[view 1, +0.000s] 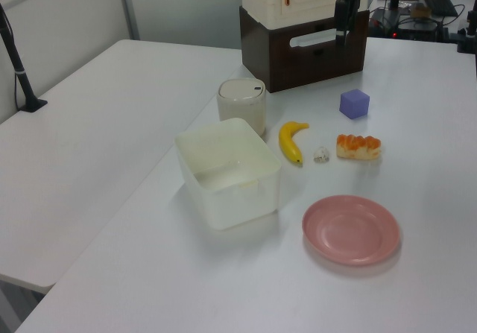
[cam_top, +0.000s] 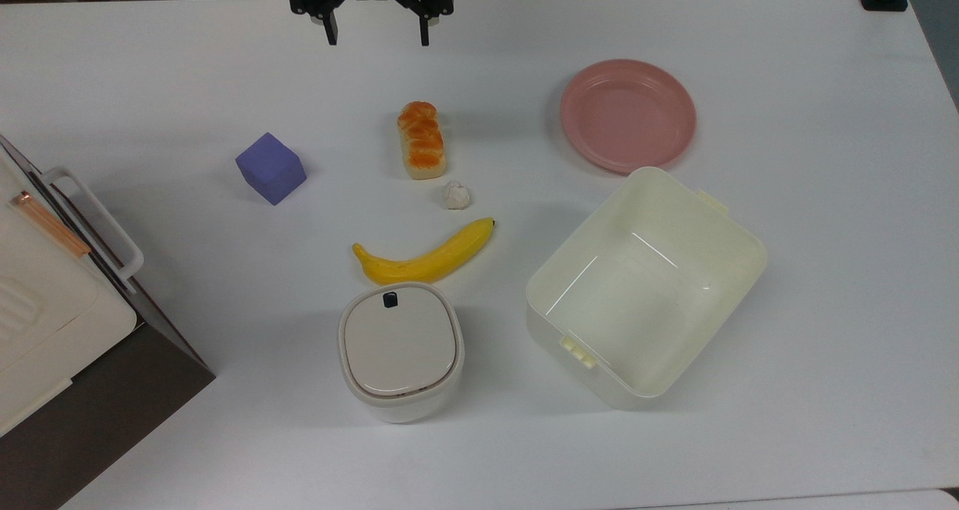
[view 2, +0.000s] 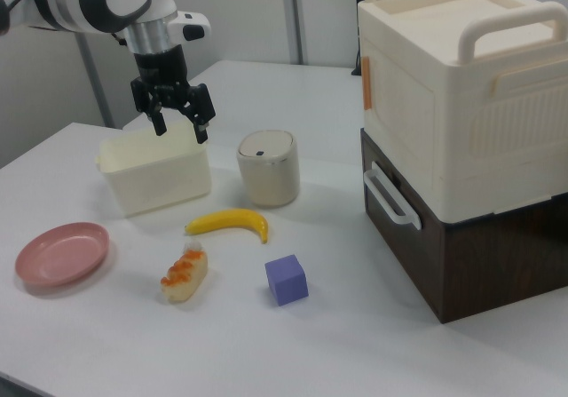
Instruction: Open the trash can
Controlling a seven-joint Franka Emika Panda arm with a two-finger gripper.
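Surface: white table [cam_top: 787,390] under everything, its far edge meeting a dark strip at the top view's top.
Hidden or cut off: the arm's upper part runs off the top view's top edge; the cream appliance [view 2: 461,95] on its dark brown base [view 2: 479,255] is cut by the top view's left edge.
Gripper: one gripper [cam_top: 377,34], black, hanging above bare table near the top view's upper edge, its two fingers spread wide apart and holding nothing; in the right view [view 2: 179,129] it hangs in front of the tub.
Trash can: one trash can [cam_top: 401,351], white with a beige lid lying flat and shut, a black button [cam_top: 389,299] at the lid's edge nearest the banana; it stands low in the top view, well apart from the gripper.
Banana: one banana [cam_top: 427,259], just beside the trash can, a slight gap between them.
Tub: one cream tub [cam_top: 644,285], lidless, at the top view's right of the trash can.
Plate: one pink plate [cam_top: 628,114], near the tub's far corner.
Bread: one bread piece [cam_top: 421,140] with an orange top.
Lump: one small white crumpled lump [cam_top: 456,195], too small to identify, between bread and banana.
Cube: one purple cube [cam_top: 270,168].
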